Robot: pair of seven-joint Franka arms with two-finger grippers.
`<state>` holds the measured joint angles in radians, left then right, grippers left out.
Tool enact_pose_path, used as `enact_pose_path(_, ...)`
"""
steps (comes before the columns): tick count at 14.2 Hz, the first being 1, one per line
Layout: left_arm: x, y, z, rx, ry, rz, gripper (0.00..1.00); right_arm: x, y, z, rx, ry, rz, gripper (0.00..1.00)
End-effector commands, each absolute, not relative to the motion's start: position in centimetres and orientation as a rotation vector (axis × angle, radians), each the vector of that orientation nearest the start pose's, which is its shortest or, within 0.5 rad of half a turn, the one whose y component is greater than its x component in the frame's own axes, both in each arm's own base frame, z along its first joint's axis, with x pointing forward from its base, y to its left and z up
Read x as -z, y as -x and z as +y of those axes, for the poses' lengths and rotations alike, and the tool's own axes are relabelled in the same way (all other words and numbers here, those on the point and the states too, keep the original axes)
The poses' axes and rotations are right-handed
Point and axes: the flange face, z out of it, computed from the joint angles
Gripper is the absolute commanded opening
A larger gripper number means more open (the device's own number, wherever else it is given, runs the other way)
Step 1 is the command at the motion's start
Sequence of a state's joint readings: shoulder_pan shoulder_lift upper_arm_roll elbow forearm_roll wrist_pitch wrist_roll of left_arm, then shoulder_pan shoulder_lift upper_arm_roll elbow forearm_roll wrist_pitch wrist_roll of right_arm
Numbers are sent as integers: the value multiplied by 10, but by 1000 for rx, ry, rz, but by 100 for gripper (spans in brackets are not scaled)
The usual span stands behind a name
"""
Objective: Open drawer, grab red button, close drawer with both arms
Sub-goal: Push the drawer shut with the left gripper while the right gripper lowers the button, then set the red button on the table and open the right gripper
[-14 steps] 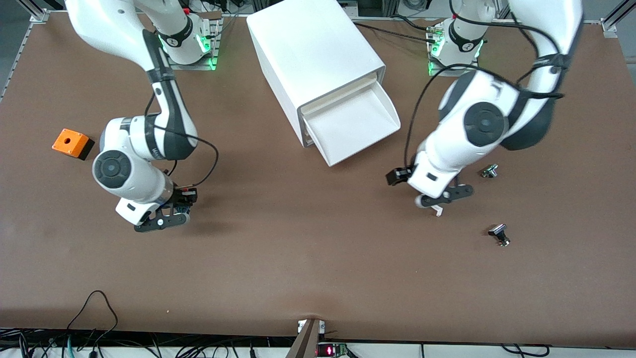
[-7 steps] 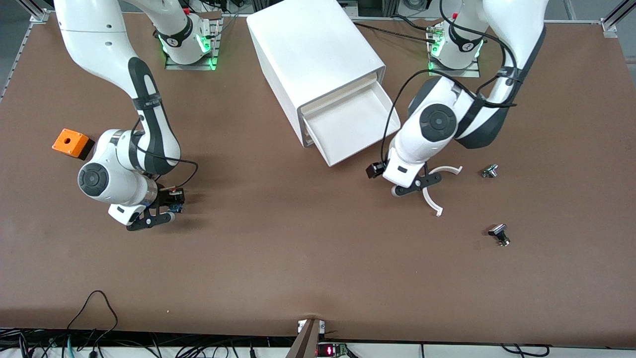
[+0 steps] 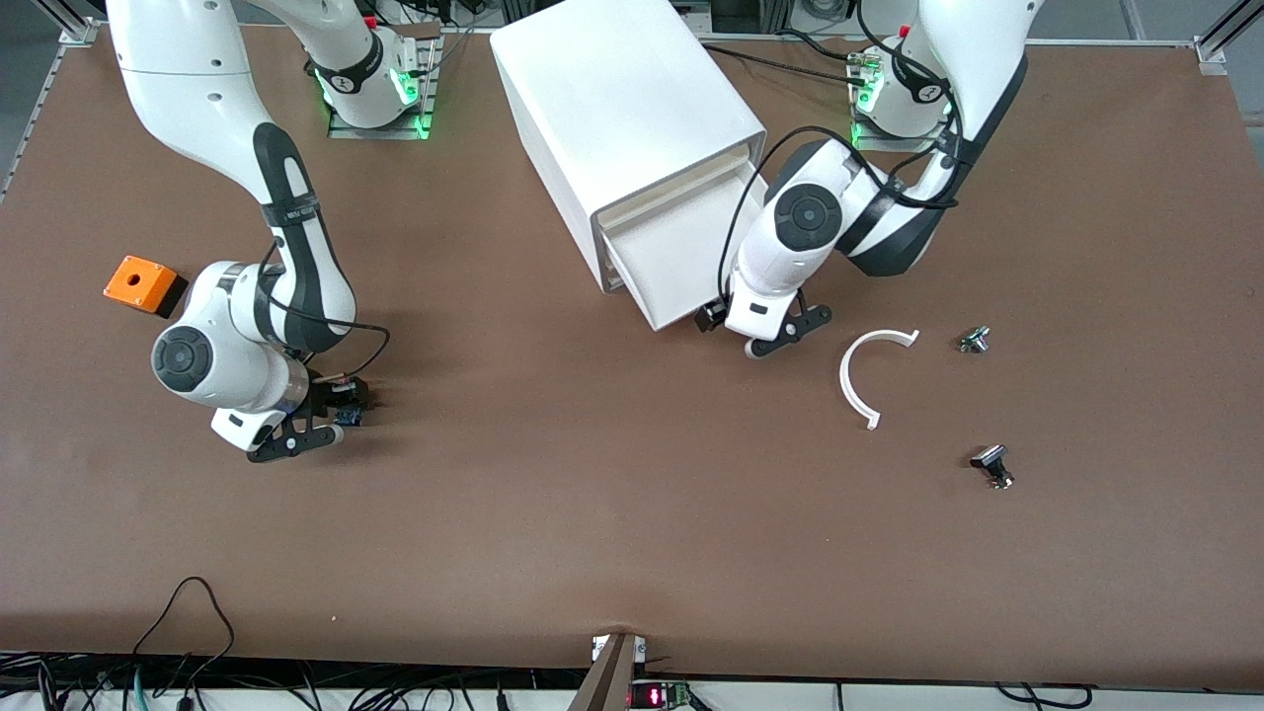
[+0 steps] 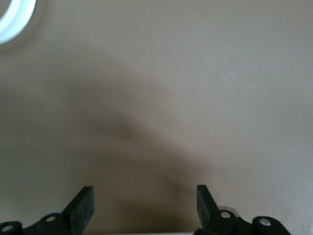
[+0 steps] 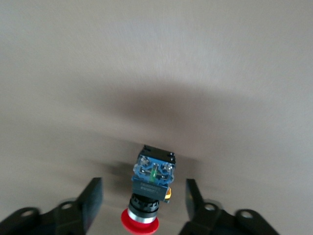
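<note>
The right arm bends down over the table toward its own end, its right gripper (image 5: 143,205) pointing downward; the jaws stand spread, with the small red-capped push button on a black and blue body (image 5: 151,185) between them, touching neither finger; the left arm folds low beside the pulled-out shallow white plastic drawer (image 3: 664,259) of the big white box cabinet (image 3: 620,117); the left gripper (image 4: 144,205) hangs by the drawer's front corner, jaws spread with only table between them.

My left gripper (image 3: 780,341) hangs low with fingers spread; my right gripper (image 3: 311,427) is open too.
</note>
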<state>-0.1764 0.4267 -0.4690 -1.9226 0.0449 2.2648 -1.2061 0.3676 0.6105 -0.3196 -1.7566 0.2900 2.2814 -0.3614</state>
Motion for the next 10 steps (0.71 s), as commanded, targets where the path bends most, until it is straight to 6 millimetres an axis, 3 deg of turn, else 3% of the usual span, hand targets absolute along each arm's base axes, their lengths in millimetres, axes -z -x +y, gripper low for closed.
enact_pose_path(1,-292,-470,-380,-234,3043,-926,94,-288,-658,58,69,3026,-430,100)
enact_pose_path(7,-292,-415,-425,-342,2997,-901,96,-409,-649,72,260,3005,-501,100)
enact_pose_path(10,-289,-399,-437,-380,2995,-884,96,-445,-635,64,217,2982,-484,100)
